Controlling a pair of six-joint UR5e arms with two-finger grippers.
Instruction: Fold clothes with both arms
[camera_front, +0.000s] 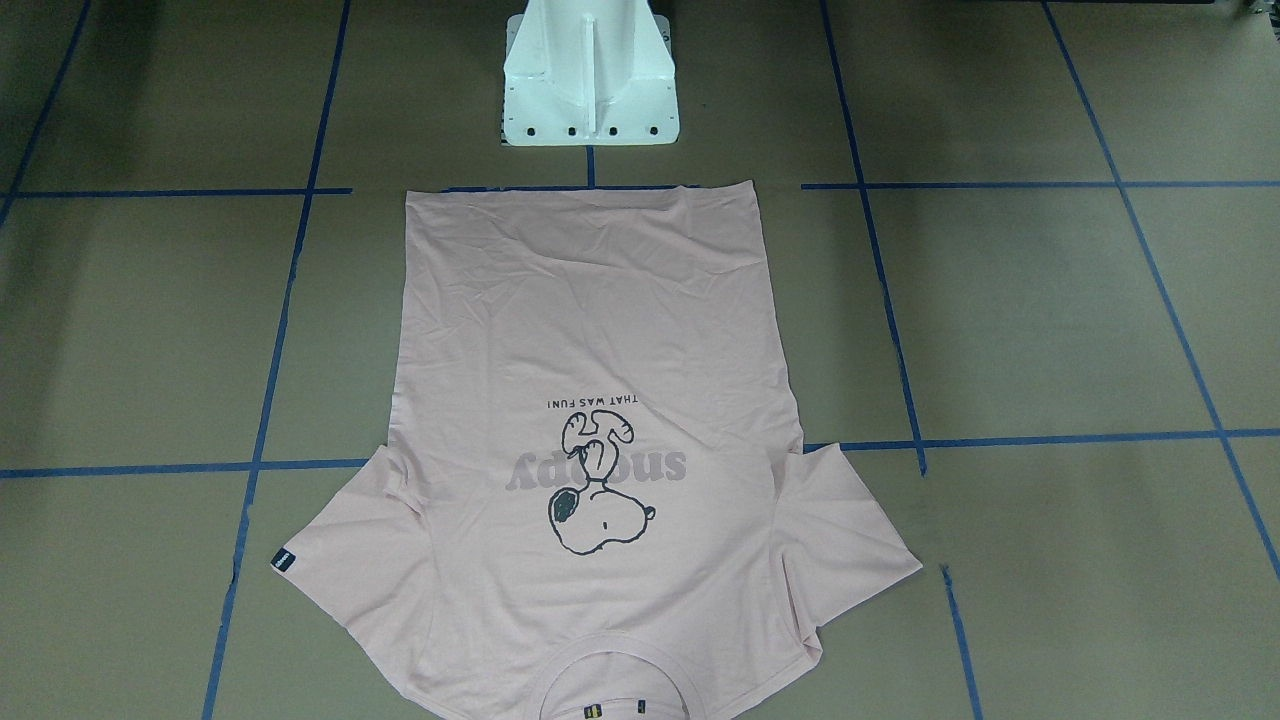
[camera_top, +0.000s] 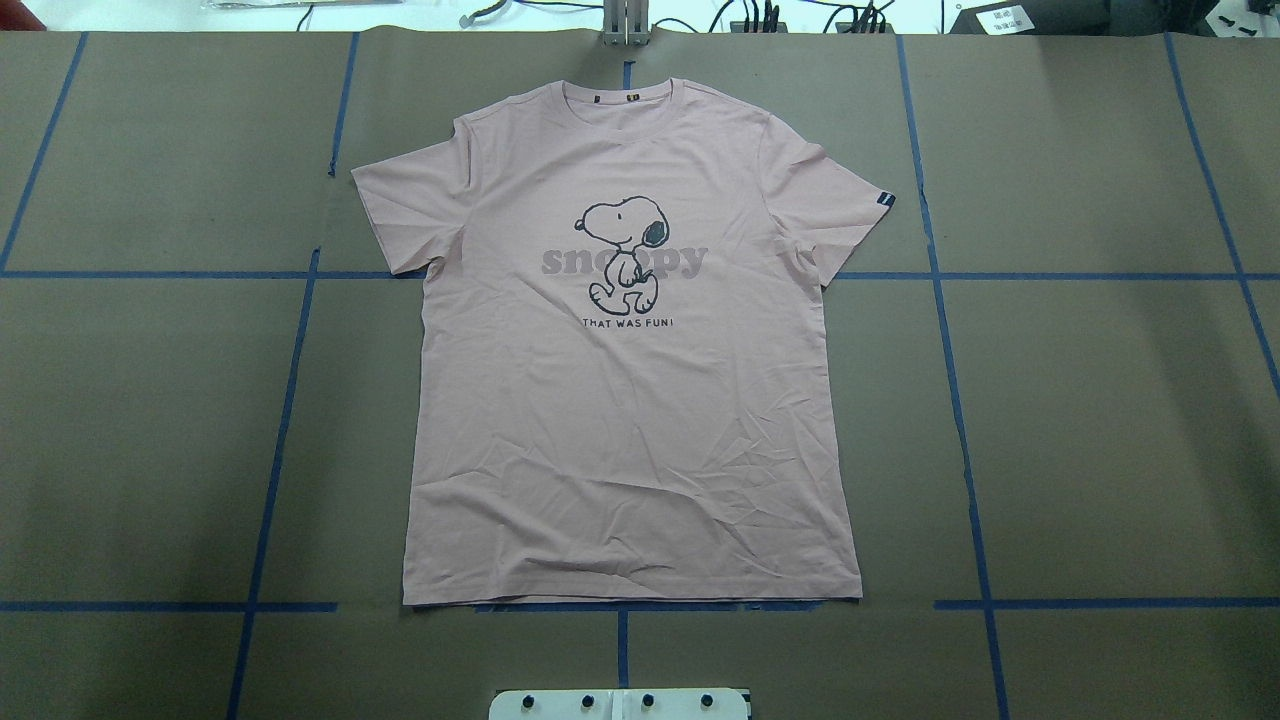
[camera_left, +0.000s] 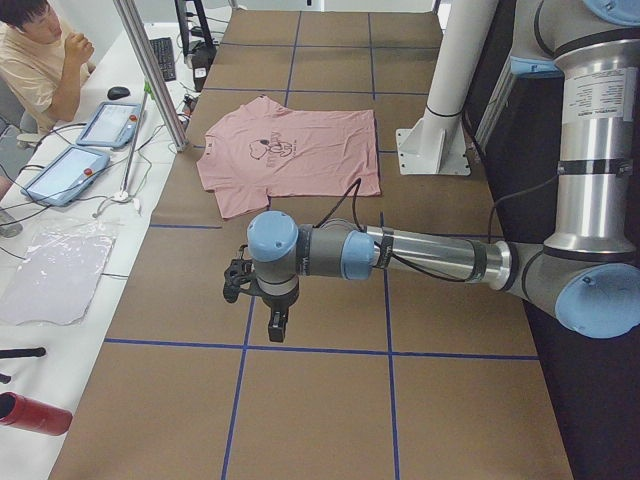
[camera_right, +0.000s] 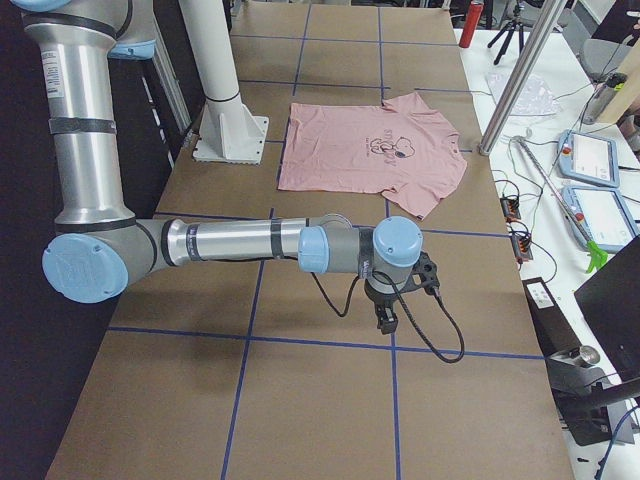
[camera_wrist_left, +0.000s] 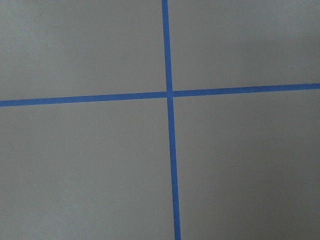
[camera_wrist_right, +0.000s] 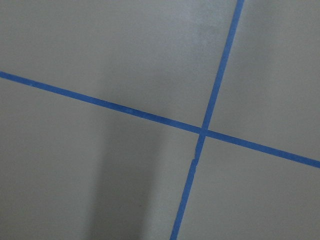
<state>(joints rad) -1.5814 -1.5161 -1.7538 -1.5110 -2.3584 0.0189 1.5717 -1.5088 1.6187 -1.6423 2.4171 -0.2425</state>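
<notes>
**Starting layout, nothing folded yet.** The pale pink T-shirt (camera_top: 630, 400) lies flat and front-up at the middle of the tabletop (camera_top: 1100, 420). Its collar (camera_top: 627, 120) points toward the far edge, its hem sits at the robot's edge just short of the white pedestal (camera_front: 590, 75), and both sleeves are spread. The left gripper (camera_left: 276, 322) and right gripper (camera_right: 386, 318) hang over bare tabletop toward its left and right ends, well apart from the shirt. Each wrist view shows only crossing blue tape lines (camera_wrist_left: 169, 95). The side views do not show whether the fingers stand wide or narrow. The step in hand is judged to be the approach. It would go best with both grippers taking matching points on opposite side edges, pinching both fabric layers, and lifting together so the crease runs straight.
</notes>
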